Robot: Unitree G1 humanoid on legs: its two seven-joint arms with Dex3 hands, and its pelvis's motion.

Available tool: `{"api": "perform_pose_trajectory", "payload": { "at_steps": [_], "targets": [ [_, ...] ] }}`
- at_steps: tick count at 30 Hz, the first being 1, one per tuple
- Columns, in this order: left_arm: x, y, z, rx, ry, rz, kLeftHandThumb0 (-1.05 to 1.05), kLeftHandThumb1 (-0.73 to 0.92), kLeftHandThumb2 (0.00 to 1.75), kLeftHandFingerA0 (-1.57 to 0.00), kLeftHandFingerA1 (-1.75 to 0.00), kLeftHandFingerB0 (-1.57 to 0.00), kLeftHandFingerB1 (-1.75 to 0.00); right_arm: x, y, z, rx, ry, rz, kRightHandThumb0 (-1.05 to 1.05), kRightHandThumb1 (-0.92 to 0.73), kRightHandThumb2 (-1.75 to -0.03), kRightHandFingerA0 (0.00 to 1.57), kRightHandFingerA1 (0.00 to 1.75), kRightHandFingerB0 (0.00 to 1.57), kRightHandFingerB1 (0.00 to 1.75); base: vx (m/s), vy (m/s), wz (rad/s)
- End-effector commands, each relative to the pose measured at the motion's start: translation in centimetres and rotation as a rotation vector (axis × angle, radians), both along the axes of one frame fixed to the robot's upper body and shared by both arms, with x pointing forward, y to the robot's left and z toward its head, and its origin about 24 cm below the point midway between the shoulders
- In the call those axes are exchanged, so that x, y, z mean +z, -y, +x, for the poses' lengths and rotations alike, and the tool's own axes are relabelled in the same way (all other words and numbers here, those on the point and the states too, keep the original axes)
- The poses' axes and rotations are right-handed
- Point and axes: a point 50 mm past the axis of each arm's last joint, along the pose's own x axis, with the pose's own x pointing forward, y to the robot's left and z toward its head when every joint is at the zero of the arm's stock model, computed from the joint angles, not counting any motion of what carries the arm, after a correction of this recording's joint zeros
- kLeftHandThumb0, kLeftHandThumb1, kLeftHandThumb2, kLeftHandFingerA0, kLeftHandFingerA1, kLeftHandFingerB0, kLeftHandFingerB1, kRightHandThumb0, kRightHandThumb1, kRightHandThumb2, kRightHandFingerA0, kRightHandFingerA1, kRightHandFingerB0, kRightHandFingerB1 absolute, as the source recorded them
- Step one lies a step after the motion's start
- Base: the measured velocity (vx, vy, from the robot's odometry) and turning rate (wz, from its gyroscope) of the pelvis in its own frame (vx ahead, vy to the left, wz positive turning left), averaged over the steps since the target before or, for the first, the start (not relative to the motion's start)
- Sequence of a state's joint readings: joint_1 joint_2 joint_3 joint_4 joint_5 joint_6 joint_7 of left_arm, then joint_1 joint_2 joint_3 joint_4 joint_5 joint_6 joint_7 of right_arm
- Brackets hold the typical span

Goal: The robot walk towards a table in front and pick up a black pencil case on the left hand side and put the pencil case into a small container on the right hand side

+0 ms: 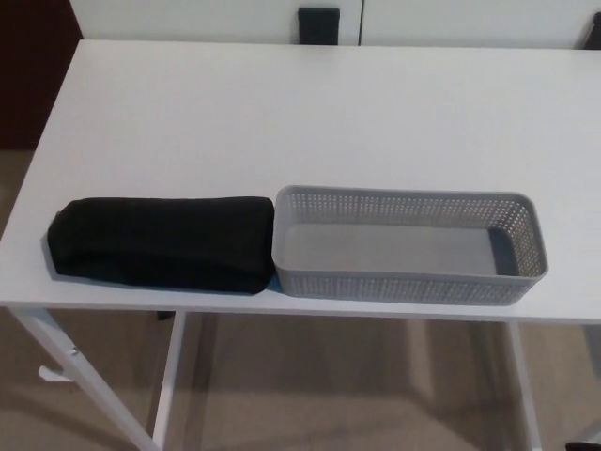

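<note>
A black pencil case (161, 243) lies lengthwise near the front left of the white table (310, 122). Its right end touches the left wall of a grey perforated container (409, 279), which sits at the front right with nothing inside. Neither of my hands shows in the head view.
The table's front edge runs just below both objects, with white legs (80, 371) underneath and beige floor beyond. A dark object (318, 25) stands behind the far edge of the table. A dark red surface (33, 66) is at the far left.
</note>
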State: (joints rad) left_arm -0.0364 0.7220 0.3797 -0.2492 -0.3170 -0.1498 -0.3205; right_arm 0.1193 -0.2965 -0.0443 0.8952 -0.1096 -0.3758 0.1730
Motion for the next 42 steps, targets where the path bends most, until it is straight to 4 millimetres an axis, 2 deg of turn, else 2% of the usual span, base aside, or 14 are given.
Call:
{"api": "perform_pose_trajectory", "payload": {
  "at_steps": [1,5,10,20,27,36,38,42],
  "targets": [
    [-0.8,3.0,6.4,-0.014,-0.371,0.335,-0.6,0.39,0.71,0.0,0.0,0.0,-0.01,0.3,0.5,0.4,-0.057,0.025,0.003,-0.35,-0.64,-0.59,0.53,0.46,0.39,0.39,0.0,0.0,0.0],
    [-2.5,2.8,8.3,0.03,-0.46,0.405,-0.6,0.39,0.72,0.0,-0.01,0.0,0.0,0.2,0.5,0.3,-0.066,0.021,0.003,-0.35,-0.64,-0.6,0.51,0.45,0.39,0.39,0.0,0.0,0.0],
    [-3.7,2.8,9.0,0.059,-0.549,0.478,-0.62,0.39,0.74,0.0,-0.01,0.0,0.0,0.3,0.3,0.6,-0.065,0.03,0.006,-0.35,-0.64,-0.59,0.51,0.46,0.39,0.39,0.0,0.0,0.0],
    [-5.9,3.0,9.5,0.091,-0.68,0.597,-0.61,0.36,0.7,0.0,0.0,0.0,-0.02,0.4,0.4,0.7,-0.065,0.028,0.003,-0.36,-0.65,-0.59,0.5,0.45,0.4,0.39,0.0,0.0,0.0],
    [-7.3,3.0,9.4,0.11,-0.789,0.645,-0.48,0.34,0.66,0.0,0.0,0.0,0.0,0.5,0.4,0.8,-0.072,0.035,0.011,-0.34,-0.64,-0.59,0.53,0.46,0.43,0.4,0.0,0.0,0.0],
    [-7.1,5.3,9.9,0.083,-0.774,0.667,-0.53,0.36,0.68,0.0,0.0,0.0,0.0,0.5,0.4,1.0,-0.067,0.025,0.006,-0.35,-0.64,-0.59,0.51,0.44,0.45,0.4,0.0,0.0,0.0],
    [-7.2,6.3,9.8,0.072,-0.765,0.676,-0.53,0.36,0.68,0.0,0.0,0.0,0.0,0.5,0.3,1.0,-0.058,0.021,0.002,-0.34,-0.64,-0.59,0.52,0.44,0.46,0.4,0.0,0.0,0.0],
    [-7.6,6.9,9.9,0.072,-0.745,0.682,-0.54,0.37,0.69,0.0,0.0,0.0,0.0,0.3,0.1,1.0,-0.057,0.009,-0.006,-0.35,-0.64,-0.58,0.53,0.43,0.47,0.4,0.0,0.0,0.0]
  ]
}}
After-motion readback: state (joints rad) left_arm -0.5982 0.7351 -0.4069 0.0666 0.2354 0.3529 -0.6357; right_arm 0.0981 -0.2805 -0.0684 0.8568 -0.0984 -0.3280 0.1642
